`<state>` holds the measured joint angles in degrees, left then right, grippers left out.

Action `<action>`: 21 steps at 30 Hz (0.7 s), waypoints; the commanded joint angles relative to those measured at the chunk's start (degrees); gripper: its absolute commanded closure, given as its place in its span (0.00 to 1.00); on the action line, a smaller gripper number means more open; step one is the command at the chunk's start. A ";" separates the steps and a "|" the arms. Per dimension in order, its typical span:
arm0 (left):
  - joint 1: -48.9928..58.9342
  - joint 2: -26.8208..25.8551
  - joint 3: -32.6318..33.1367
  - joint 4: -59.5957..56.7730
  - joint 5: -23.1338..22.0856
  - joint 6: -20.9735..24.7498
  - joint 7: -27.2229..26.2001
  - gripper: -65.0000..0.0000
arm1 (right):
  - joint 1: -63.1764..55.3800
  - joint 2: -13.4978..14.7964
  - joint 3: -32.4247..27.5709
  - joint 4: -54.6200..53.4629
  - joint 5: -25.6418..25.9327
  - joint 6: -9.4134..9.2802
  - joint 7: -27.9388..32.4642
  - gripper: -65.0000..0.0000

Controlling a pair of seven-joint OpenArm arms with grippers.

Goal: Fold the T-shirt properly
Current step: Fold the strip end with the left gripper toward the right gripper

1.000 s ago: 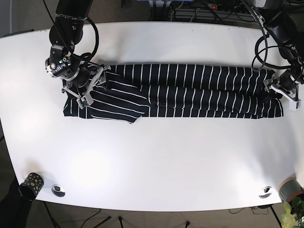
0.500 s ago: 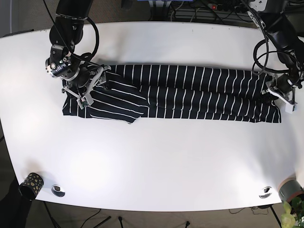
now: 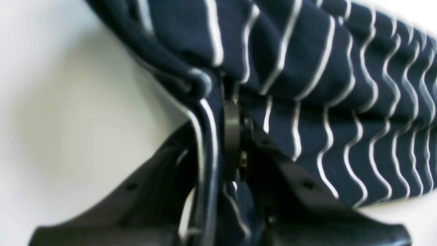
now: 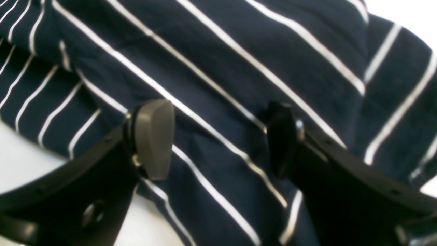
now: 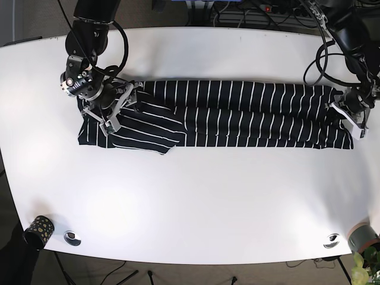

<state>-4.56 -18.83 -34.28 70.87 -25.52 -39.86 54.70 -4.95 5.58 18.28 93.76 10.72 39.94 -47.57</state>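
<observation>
While the left gripper [image 3: 234,136] pinches the striped T-shirt's [image 5: 237,113] 3 o'clock edge, the right gripper [image 4: 218,136] hangs spread over its 9 o'clock end.

the white bench [image 5: 196,202] lies bare across its whole near half, wide room for a claw to pass below the t-shirt [image 5: 237,113]. a bare strip also runs along the far side of the shirt. the garment stretches almost edge to edge, barring the middle. the right claw [image 4: 218,136] sits spread over the cloth at one end, the left claw [image 3: 235,136] pinched on the hem at the other. a patterned cup [image 5: 39,228] and two round fittings [image 5: 72,238] stand near the front corners.
</observation>
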 commanded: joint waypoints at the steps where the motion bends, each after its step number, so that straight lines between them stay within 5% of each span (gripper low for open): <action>1: -0.94 -0.82 3.47 5.48 -1.43 -0.14 -1.38 0.94 | 0.77 0.53 0.13 1.23 0.84 0.06 1.29 0.39; 12: 2.75 3.75 15.43 22.89 -1.51 0.87 -0.06 0.94 | 0.86 0.53 0.13 1.23 0.84 0.06 1.29 0.39; 21: 1.70 10.35 26.68 26.49 0.24 2.19 2.58 0.94 | 0.86 0.53 0.13 1.23 0.84 0.06 1.29 0.39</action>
<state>-1.80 -9.30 -8.80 96.12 -25.54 -38.57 58.24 -4.86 5.48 18.26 93.76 10.74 39.94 -47.55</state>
